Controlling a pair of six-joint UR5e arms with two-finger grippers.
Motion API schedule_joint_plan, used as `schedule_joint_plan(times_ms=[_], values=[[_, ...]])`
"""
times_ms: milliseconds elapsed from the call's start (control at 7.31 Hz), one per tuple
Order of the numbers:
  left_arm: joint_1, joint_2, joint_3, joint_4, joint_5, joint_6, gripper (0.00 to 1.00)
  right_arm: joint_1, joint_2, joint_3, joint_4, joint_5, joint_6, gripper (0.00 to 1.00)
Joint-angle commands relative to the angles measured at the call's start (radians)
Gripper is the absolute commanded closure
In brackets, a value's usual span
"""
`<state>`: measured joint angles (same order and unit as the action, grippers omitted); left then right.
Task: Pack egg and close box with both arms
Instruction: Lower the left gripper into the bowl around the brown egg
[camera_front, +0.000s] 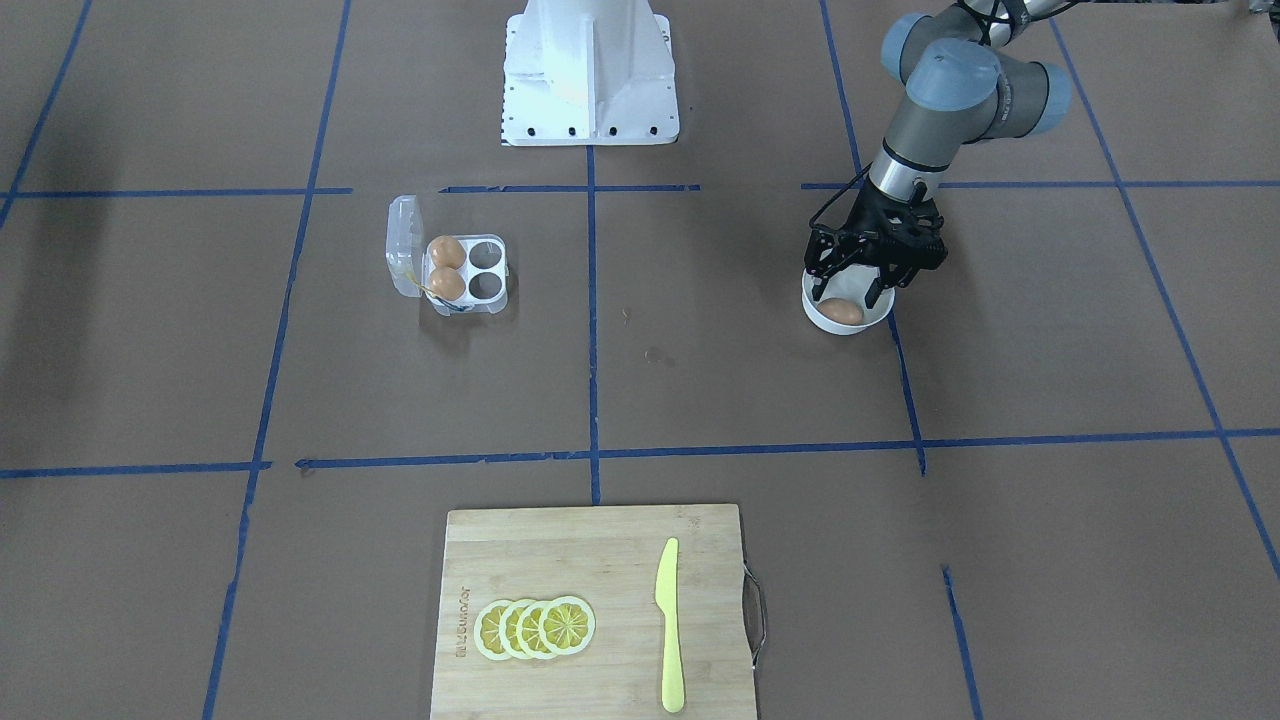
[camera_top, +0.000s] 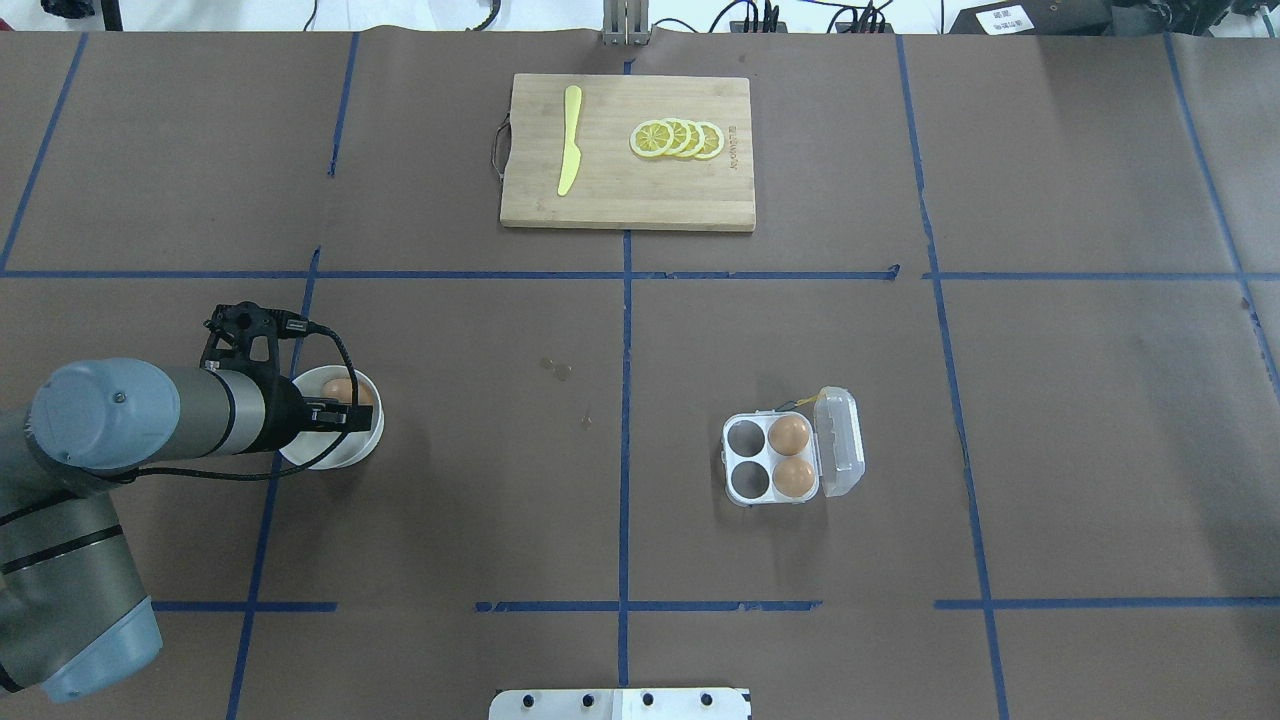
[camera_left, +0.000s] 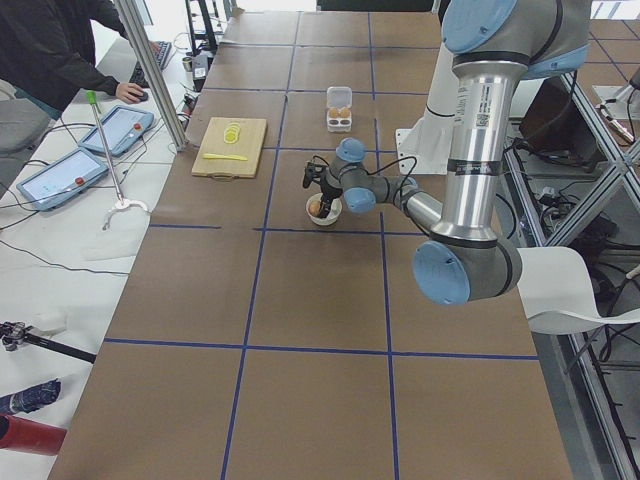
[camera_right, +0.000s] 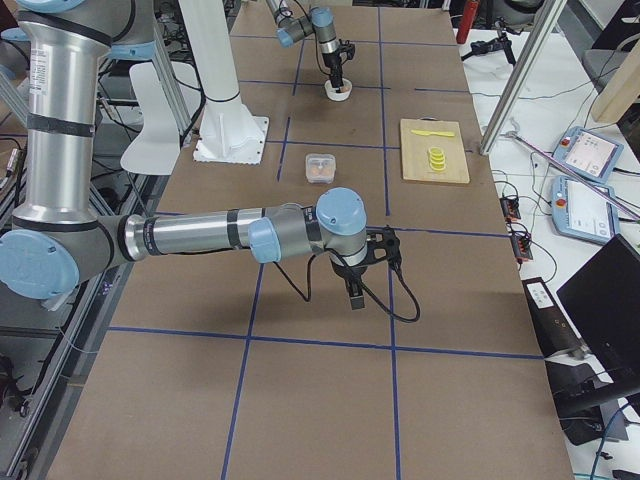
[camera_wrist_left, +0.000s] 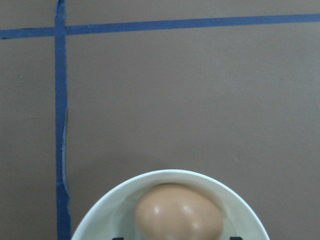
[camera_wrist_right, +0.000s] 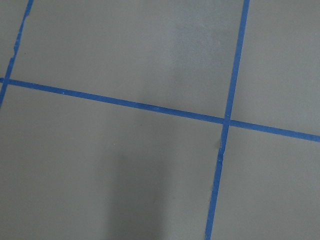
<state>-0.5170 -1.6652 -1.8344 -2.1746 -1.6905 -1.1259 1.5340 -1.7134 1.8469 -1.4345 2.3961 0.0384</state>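
An orange-brown egg (camera_front: 842, 312) lies in a round white bowl (camera_front: 822, 322); it also shows in the overhead view (camera_top: 338, 388) and the left wrist view (camera_wrist_left: 179, 212). My left gripper (camera_front: 850, 290) hangs open right over the bowl, its fingers on either side of the egg, apart from it. The clear egg box (camera_front: 487, 287) stands open with its lid (camera_front: 402, 245) folded back; two eggs (camera_front: 446, 268) fill the cells by the hinge, and two cells are empty. My right gripper (camera_right: 355, 290) shows only in the exterior right view, low over bare table; I cannot tell if it is open or shut.
A wooden cutting board (camera_front: 590, 570) with lemon slices (camera_front: 535, 628) and a yellow knife (camera_front: 668, 625) lies at the operators' side. The white pedestal (camera_front: 590, 70) stands at the robot's side. Blue tape lines cross the brown table.
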Motion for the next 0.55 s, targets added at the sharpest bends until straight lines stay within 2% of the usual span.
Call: schedule_joint_plan(times_ms=[0, 410], values=[[0.0, 0.001, 0.003, 0.001, 0.002, 0.0, 0.23, 0.0, 0.0, 0.002, 0.0, 0.0, 0.0, 0.0], [0.0, -0.007, 0.003, -0.001, 0.002, -0.003, 0.23, 0.0, 0.0, 0.002, 0.0, 0.0, -0.002, 0.0]])
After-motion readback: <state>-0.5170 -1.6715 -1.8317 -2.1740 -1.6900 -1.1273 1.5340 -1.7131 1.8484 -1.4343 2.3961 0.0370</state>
